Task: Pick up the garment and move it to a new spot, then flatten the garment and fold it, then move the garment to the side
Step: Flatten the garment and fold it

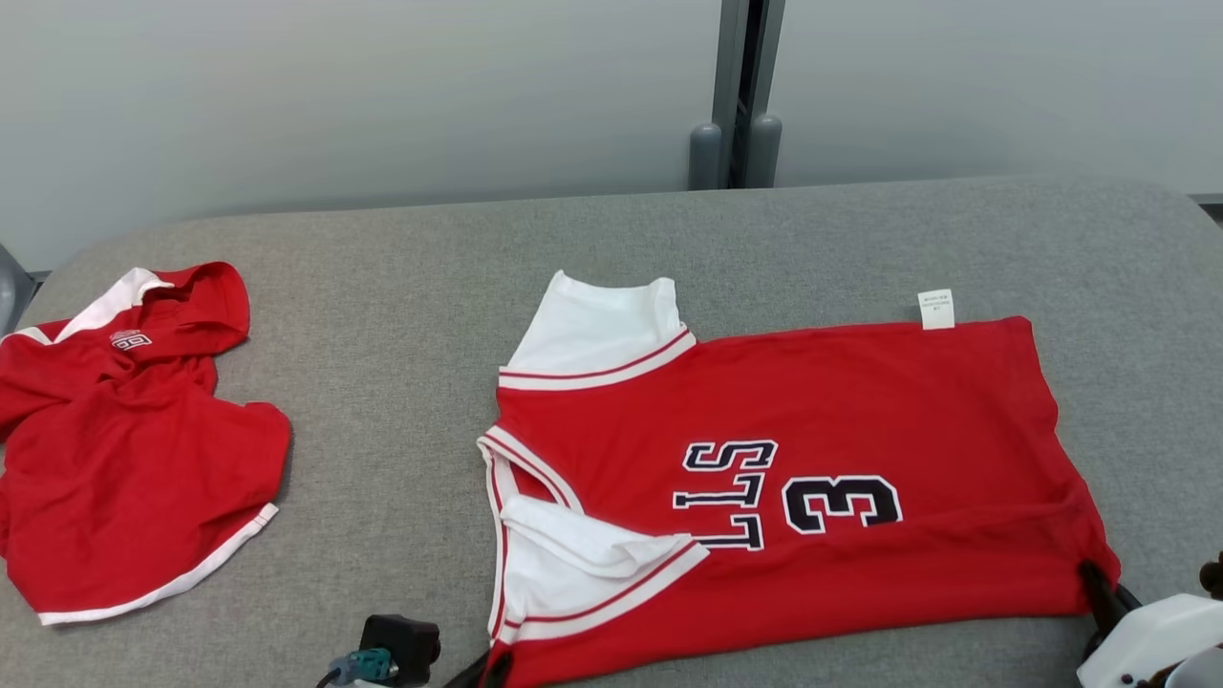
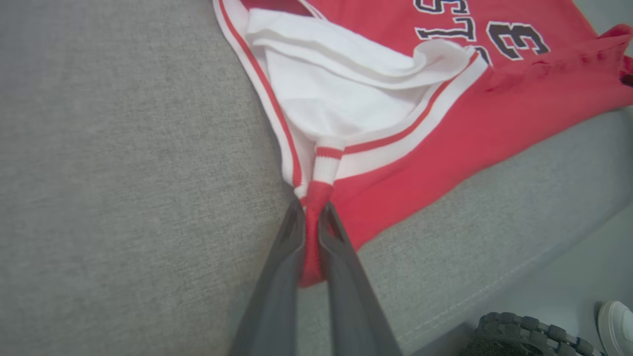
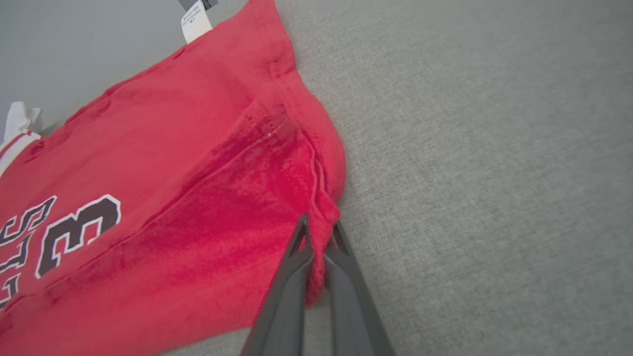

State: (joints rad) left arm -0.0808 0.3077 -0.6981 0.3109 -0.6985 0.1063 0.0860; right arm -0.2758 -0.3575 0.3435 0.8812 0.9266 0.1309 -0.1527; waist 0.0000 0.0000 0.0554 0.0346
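Now, stage: folding on the table (image 1: pixel 382 239), near side already folded over.
garment (image 1: pixel 812 449): by table's near edge, mostly smooth; sleeve (image 1: pixel 583 559) bunched.
left gripper (image 2: pixel 310 210): pinching shoulder corner.
right gripper (image 3: pixel 319 227): pinching hem corner.
remaining: rest of the folding, moving aside.

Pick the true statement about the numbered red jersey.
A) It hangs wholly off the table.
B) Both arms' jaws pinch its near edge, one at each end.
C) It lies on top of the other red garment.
B: the left jaws are shut on the jersey at its sleeve-end corner, the right jaws at its hem corner, and it lies partly folded on the grey table.
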